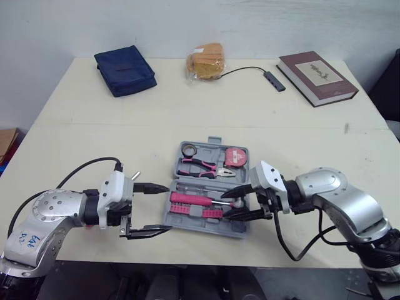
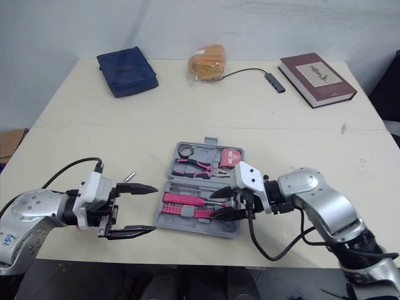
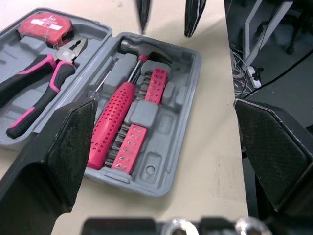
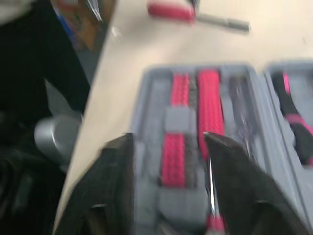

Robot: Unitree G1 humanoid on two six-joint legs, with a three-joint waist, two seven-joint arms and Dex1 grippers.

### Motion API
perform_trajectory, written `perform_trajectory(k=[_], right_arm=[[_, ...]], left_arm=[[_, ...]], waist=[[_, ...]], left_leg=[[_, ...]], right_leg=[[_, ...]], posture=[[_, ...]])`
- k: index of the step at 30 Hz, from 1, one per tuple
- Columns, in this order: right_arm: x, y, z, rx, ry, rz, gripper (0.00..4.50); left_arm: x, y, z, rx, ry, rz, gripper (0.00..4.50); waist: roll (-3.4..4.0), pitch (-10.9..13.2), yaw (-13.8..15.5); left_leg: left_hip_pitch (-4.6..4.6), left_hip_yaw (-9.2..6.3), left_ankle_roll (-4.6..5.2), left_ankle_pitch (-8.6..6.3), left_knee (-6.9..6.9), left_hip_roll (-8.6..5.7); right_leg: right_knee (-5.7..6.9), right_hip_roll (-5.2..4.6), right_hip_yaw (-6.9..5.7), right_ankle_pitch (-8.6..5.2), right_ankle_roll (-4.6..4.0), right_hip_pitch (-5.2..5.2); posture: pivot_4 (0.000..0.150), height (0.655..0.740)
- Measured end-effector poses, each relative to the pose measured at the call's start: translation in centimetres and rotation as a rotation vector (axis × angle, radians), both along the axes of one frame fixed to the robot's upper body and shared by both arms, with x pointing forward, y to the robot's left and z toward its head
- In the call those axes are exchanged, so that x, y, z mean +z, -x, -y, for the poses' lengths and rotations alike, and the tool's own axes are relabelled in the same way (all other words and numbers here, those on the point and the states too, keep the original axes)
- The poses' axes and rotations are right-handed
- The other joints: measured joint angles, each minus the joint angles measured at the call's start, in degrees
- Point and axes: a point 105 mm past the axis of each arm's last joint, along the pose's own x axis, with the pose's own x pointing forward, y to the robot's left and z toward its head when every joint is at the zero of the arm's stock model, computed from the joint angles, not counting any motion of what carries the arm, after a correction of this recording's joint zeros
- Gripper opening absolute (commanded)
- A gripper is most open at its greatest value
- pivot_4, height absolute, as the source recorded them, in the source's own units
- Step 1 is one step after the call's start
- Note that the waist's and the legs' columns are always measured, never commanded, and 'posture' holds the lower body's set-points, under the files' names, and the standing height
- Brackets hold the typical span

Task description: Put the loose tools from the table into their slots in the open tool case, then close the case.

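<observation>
Head view, case (image 1: pixel 200 224): we see it lying open on the worktop (image 1: pixel 250 112), near the front edge, with pliers (image 1: pixel 200 167) in its far half.
Head view, left gripper (image 1: pixel 167 207): spread wide at the case's left edge, holding nothing.
Head view, right gripper (image 1: pixel 225 206): fingers apart over the case's right end, empty.
Left wrist view, hammer (image 3: pixel 110 117): its pink handle sits in the case's near half, beside a bit rack (image 3: pixel 128 147).
Right wrist view, screwdriver (image 4: pixel 168 11): it lies loose on the worktop, just beyond the case.
</observation>
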Motion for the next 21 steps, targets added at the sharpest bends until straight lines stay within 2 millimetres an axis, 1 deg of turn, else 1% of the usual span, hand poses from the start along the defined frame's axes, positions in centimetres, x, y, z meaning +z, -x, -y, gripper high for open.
perform_trajectory(k=[1,2,5,7,10,14,17,21], right_arm=[[-0.5,-0.1,0.0,0.006,-0.005,0.014,0.3],[-1.0,-0.1,0.0,0.01,0.001,0.024,0.07],[-3.0,-0.5,0.0,-0.006,0.032,-0.011,0.07],[-4.3,-0.8,0.3,-0.014,0.081,0.001,0.07],[-5.2,-1.2,0.4,-0.014,0.123,0.043,0.07],[-5.3,-1.5,0.2,-0.008,0.159,0.098,0.07],[-5.5,-1.3,0.0,0.006,0.175,0.121,0.07],[-5.2,-1.5,-0.4,-0.009,0.157,0.132,0.07]], left_arm=[[0.0,0.0,0.0,-0.006,0.0,0.006,4.5],[-0.1,0.0,-0.1,-0.008,0.0,0.006,4.5],[-0.5,-0.1,-0.6,0.002,-0.005,-0.001,4.5],[-0.5,-0.1,-0.6,-0.003,-0.007,0.009,4.5],[-0.7,0.1,-0.7,-0.002,-0.007,0.011,4.5],[-1.4,0.3,-1.1,0.01,-0.009,-0.01,4.5],[-1.8,0.2,-1.6,0.037,-0.015,-0.022,4.5],[-1.6,0.1,-2.0,0.056,-0.017,0.001,4.5]], waist=[[0.0,0.0,0.08],[0.0,0.0,0.09],[0.0,0.0,0.09],[0.0,0.0,0.09],[0.0,0.0,0.01],[-0.09,-0.06,0.04],[-0.25,-0.17,0.05],[-0.35,-0.23,-0.01]], left_leg=[[0.0,0.0,0.0,0.0,0.02,-0.01],[-0.01,0.0,0.0,0.0,0.04,-0.02],[-0.04,0.0,0.01,-0.01,0.06,-0.02],[-0.03,0.0,0.0,0.0,0.06,-0.03],[0.0,0.0,-0.01,0.0,0.05,-0.02],[0.14,-0.01,-0.02,0.01,0.06,-0.01],[0.17,-0.02,-0.02,0.01,0.04,-0.01],[0.16,-0.03,-0.02,0.01,0.02,0.01]], right_leg=[[-0.01,-0.01,-0.01,0.0,0.0,0.01],[-0.01,-0.02,0.0,0.0,0.0,0.01],[-0.02,-0.03,0.0,0.0,0.0,0.01],[-0.03,-0.04,0.0,0.0,0.0,0.01],[-0.02,-0.03,0.0,0.0,0.0,0.01],[0.04,-0.03,0.0,0.0,0.0,0.11],[0.03,-0.03,0.01,0.0,-0.01,0.14],[0.03,-0.04,0.01,-0.01,-0.03,0.12]], posture=[[0.15,0.74],[0.15,0.74],[0.15,0.74],[0.15,0.74],[0.15,0.74],[0.15,0.74],[0.15,0.74],[0.15,0.74]])
